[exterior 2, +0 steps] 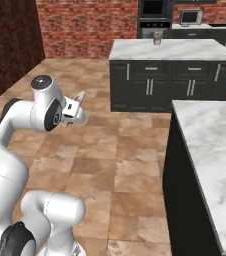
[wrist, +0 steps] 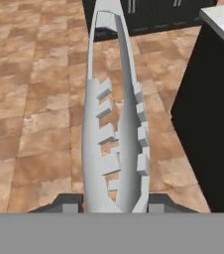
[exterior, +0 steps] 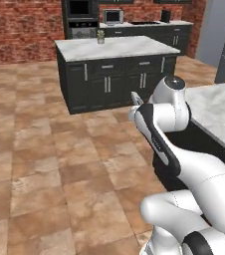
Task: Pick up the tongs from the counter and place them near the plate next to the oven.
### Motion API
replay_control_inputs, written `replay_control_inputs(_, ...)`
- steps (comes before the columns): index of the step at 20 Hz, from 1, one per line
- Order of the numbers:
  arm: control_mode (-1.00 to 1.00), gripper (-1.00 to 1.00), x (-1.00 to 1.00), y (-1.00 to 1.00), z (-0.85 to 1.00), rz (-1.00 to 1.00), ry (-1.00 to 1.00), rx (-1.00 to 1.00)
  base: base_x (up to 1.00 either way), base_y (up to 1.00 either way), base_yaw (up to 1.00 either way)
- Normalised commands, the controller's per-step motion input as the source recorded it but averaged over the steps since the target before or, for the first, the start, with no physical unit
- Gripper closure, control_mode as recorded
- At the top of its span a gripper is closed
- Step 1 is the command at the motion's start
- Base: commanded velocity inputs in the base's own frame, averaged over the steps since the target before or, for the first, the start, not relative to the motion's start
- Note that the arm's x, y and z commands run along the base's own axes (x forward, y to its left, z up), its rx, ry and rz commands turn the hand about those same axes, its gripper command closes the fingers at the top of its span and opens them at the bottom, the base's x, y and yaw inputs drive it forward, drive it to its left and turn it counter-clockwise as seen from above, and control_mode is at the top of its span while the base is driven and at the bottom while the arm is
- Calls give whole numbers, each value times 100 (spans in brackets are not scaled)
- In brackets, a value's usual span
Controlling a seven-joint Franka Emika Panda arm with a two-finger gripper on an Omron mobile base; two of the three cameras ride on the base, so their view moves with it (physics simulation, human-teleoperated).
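**Tongs in end effector, held over floor**

Left base view: tiled floor (exterior: pixel 45 149) across left and centre. Dark island w/ marble top (exterior: pixel 114 47) at centre back, small jar (exterior: pixel 101 36) on it. Oven (exterior: pixel 80 19) behind it in brick wall, microwave (exterior: pixel 113 16) just right of oven. End effector (exterior: pixel 136 99) held off the floor in front of island, tongs (exterior: pixel 135 97) poking up from it. Bench (exterior: pixel 219 112) at right, marble slab over dark cabinetry.

Right base view: end effector (exterior 2: pixel 76 111) left of centre, above floor, well apart from bench (exterior 2: pixel 210 145) at right. Tongs (exterior 2: pixel 78 104) tilted up and away from wrist.

Hand view: fingertips (wrist: pixel 67 204) at bottom, clamped on tongs (wrist: pixel 115 124) at the toothed end. Both toothed arms running up the middle, joined at top. Bench edge (wrist: pixel 223 22) top right.
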Motion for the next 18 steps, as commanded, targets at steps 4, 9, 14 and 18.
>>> replay_control_inputs(4,100,100,0,0,0,0,0,0,100,100,-27)
replay_control_inputs(9,100,100,0,0,0,0,0,0,100,95,-21)
replay_control_inputs(14,100,100,0,0,0,0,0,0,100,50,-22)
replay_control_inputs(18,100,100,0,0,0,0,0,0,100,53,-24)
